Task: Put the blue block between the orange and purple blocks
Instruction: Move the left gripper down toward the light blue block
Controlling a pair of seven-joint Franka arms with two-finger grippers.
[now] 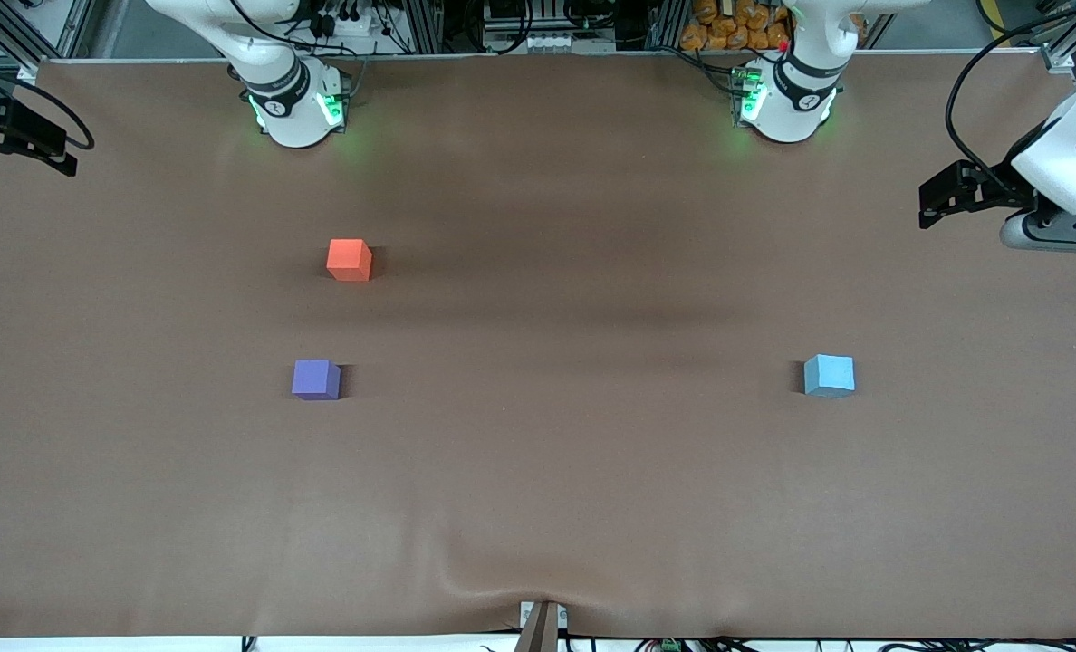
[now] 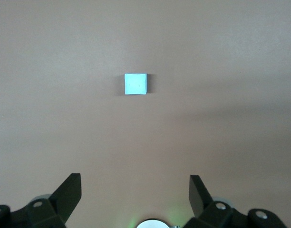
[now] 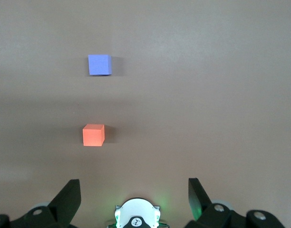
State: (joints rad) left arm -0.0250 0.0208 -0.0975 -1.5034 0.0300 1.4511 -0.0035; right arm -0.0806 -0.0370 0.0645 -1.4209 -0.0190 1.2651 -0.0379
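A small, matte, light sky-blue cube, the blue block (image 1: 829, 375), is shown resting alone on the brown paper-covered table (image 1: 538, 489) toward the left arm's end, well apart from the other two cubes; a matte orange-red cube, the orange block (image 1: 350, 259), and a matte violet-purple cube, the purple block (image 1: 316, 378), are seen toward the right arm's end, the purple one nearer to the front camera, with a bare gap between them. The left gripper (image 2: 135, 192) is held high over the table with jaws spread wide and empty; the right gripper (image 3: 134, 192) is likewise wide and empty, and that arm waits. The blue block is judged light, stiff and non-fragile, its matte faces offering good friction; it is best taken across two opposite flat side faces, fingers squared to them.
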